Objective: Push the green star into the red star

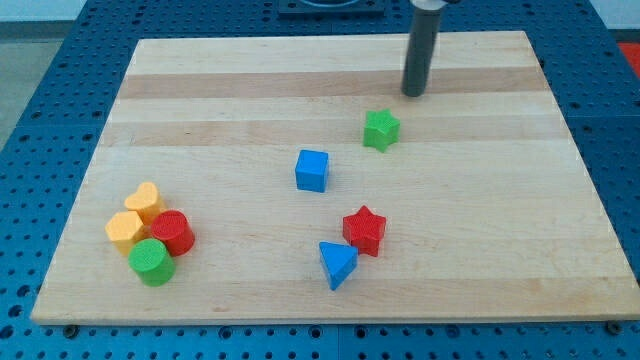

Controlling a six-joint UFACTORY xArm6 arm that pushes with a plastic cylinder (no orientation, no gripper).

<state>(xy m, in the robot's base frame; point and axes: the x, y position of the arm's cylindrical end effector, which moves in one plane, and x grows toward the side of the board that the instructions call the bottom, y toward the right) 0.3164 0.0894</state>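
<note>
Our rod carries no gripper, and my tip [413,93] rests on the tabletop [220,90] just above-right of the one green star [380,130], apart from it, whose single red star [364,230] sits well below.

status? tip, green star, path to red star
My tip sits apart from the green star, toward the view's top right. Red star lies toward the view's bottom, touching the blue triangle. Path between the stars clear.
</note>
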